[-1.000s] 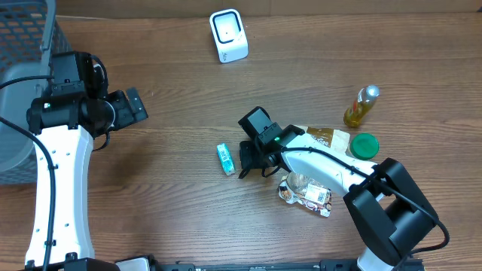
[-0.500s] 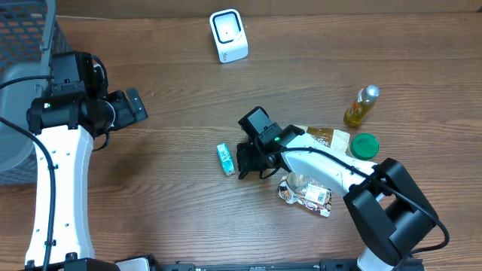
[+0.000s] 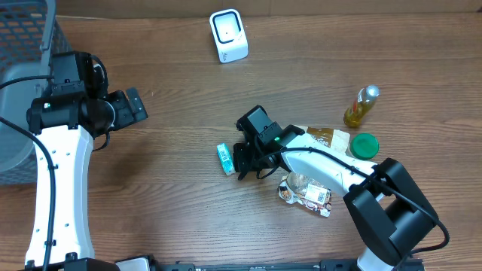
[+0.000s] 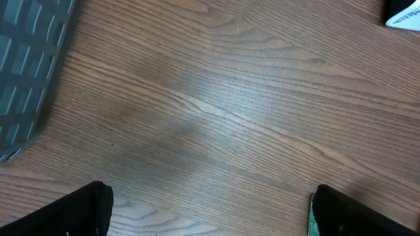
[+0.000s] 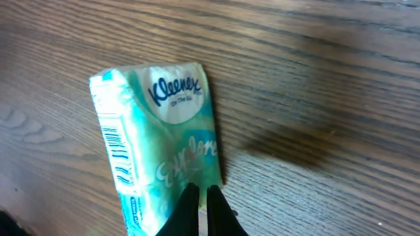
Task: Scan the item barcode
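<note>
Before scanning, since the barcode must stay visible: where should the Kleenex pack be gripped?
Probably from above, pinching the long sides at the logo end: the Kleenex pack stands on its long narrow edge on the table, and its barcode sits further along one long side.

Tally taken on one worktop [image 3: 181,75].
- Tissue pack [image 3: 225,159]: one, and it showed one barcode [image 5: 117,154] in the right wrist view.
- Scanner [image 3: 228,35]: one.
- Bottle [image 3: 361,105]: one.
- Green lid [image 3: 365,145]: one.
- Packets: two, made up of one brown packet [image 3: 329,138] and one clear packet [image 3: 305,193].
- Basket [image 3: 22,45]: one.
- Arms: two, namely the left arm [image 3: 60,173] and the right arm [image 3: 324,164].
- Claws: two, namely the left claw [image 3: 140,105] and the right claw [image 3: 239,160].
</note>
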{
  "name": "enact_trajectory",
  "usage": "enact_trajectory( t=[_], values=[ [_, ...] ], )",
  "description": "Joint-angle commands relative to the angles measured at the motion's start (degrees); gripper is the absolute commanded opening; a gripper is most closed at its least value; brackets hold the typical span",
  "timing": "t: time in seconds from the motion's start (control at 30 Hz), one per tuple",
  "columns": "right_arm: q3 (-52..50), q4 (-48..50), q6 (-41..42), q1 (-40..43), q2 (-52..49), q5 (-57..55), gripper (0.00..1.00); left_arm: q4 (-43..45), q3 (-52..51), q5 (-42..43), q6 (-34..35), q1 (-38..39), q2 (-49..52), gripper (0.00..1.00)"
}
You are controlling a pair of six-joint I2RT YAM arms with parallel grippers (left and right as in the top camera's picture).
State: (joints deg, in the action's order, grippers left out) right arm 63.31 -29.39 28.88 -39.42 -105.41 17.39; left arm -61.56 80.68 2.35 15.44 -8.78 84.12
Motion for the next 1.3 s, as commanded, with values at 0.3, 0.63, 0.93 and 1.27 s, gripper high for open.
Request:
enact_trajectory(
  t=[0.3, 0.63, 0.93, 1.27],
  values=[
    [-0.3, 2.7, -6.7, -0.1, -0.2, 10.4, 0.04, 0.0, 0.8, 0.5, 0.4, -0.2, -0.5, 1.0],
    [-0.3, 2.9, -6.6, -0.1, -0.2, 5.7, 0.28, 0.0, 0.8, 0.5, 0.4, -0.2, -0.5, 1.0],
    [-0.2, 8.6, -6.2, -0.1, -0.2, 5.2, 0.97, 0.0, 0.8, 0.5, 0.4, -0.2, -0.5, 1.0],
    [-0.3, 10.7, -6.9, -0.5, -0.2, 1.5, 0.38, 0.1, 0.8, 0.5, 0.4, -0.2, -0.5, 0.99]
  ],
)
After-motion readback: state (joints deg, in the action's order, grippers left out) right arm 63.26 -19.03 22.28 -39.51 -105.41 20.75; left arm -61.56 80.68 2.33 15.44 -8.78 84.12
